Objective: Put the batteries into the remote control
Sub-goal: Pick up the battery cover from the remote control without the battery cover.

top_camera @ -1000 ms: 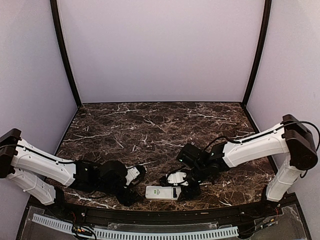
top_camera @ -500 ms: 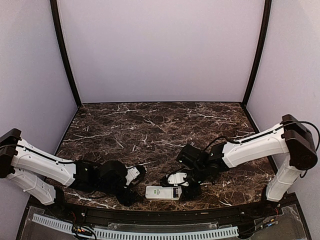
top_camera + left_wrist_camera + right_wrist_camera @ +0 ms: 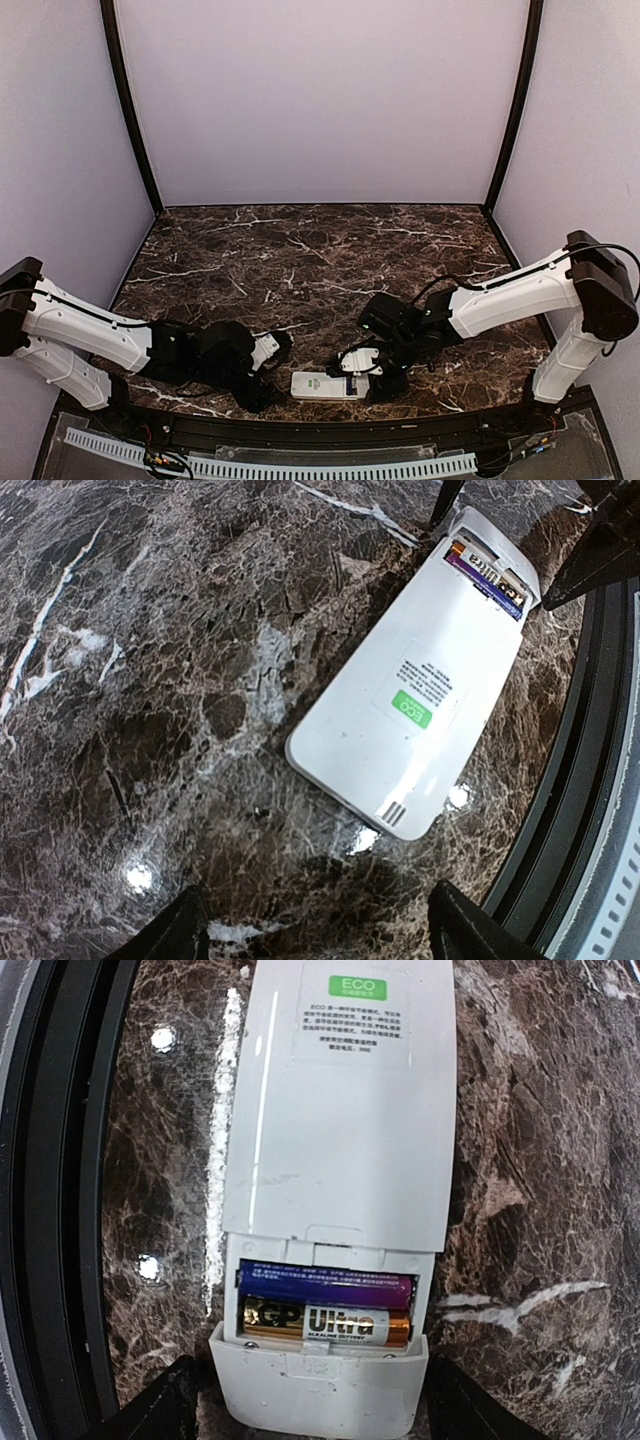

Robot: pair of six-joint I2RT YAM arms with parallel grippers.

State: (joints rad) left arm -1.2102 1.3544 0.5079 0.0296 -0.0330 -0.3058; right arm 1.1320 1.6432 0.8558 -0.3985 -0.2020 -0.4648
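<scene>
The remote control (image 3: 340,1110) lies back-up on the marble, near the front edge (image 3: 322,385), with a green ECO sticker on it. Its battery bay is uncovered. Two batteries lie side by side inside, a blue-purple one (image 3: 325,1288) and a gold GP Ultra one (image 3: 325,1326). My right gripper (image 3: 315,1415) is open, and its dark fingers (image 3: 160,1405) straddle the remote's battery end (image 3: 362,384). My left gripper (image 3: 325,942) is open and empty, just short of the remote's other end (image 3: 420,690), left of it in the top view (image 3: 272,370). The batteries (image 3: 490,575) also show in the left wrist view.
A black rail (image 3: 320,425) runs along the near table edge, close beside the remote (image 3: 50,1210) (image 3: 590,730). Pale enclosure walls with black corner posts (image 3: 130,110) ring the marble table (image 3: 320,250).
My right gripper has moved a little to the right over the remote's battery end, and its jaws have widened a little. The left arm and the remote have stayed put.
</scene>
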